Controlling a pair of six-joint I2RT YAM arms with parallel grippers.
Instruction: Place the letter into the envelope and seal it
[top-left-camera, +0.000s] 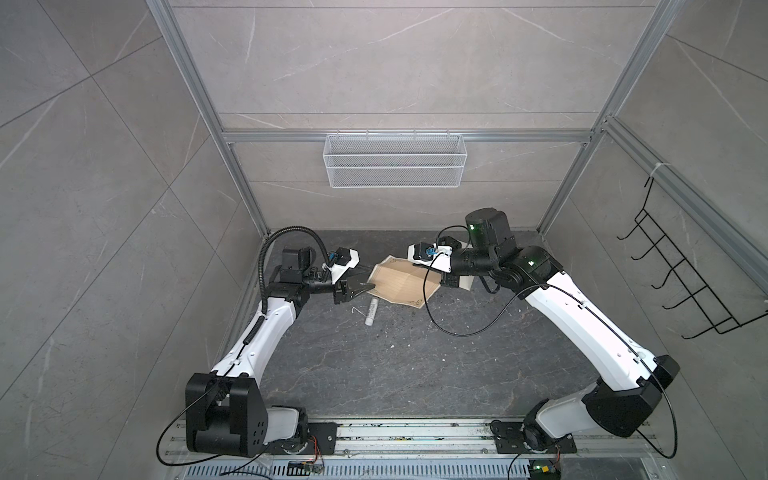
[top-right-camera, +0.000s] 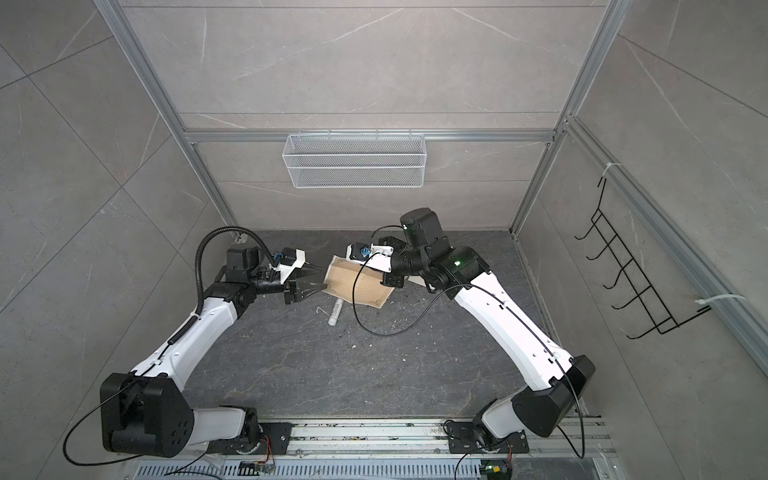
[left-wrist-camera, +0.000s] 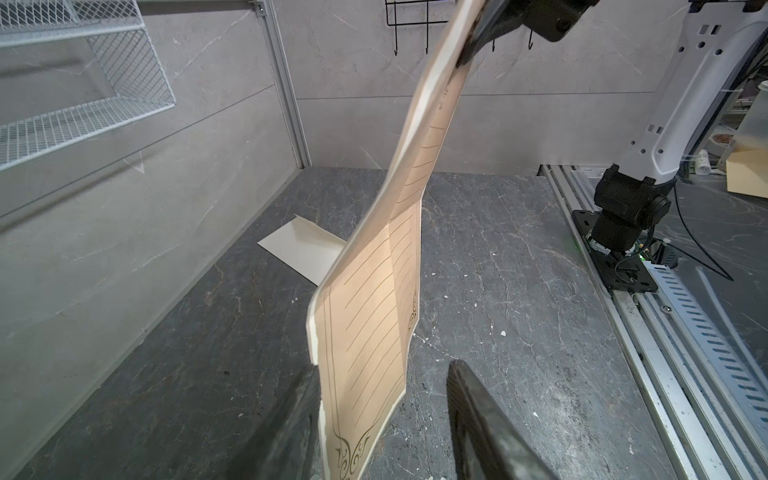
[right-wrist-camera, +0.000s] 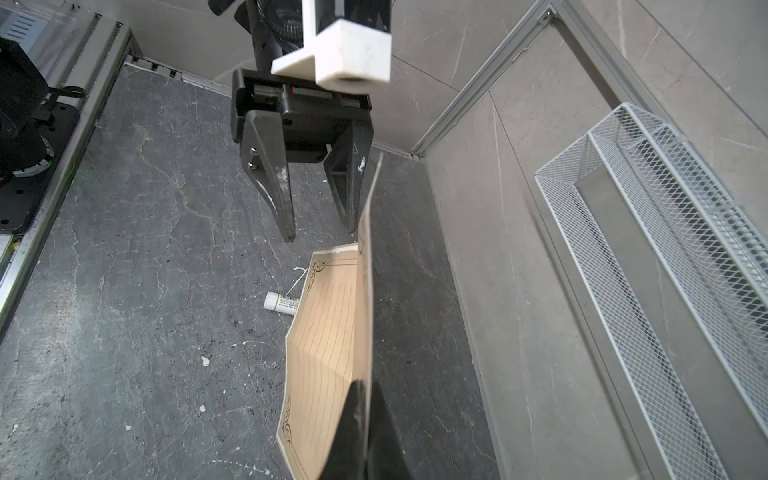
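Right tool (right-wrist-camera: 365, 386) pinches the letter (right-wrist-camera: 328, 332) aloft, left tool (right-wrist-camera: 321, 235) gapes beside it

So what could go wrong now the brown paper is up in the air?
The right gripper pinches just one end of the letter, so the sheet could slip out. The left gripper stands open around the other end; closing crookedly might crumple it. The envelope lies flat on the table, so getting the letter in may be fiddly.
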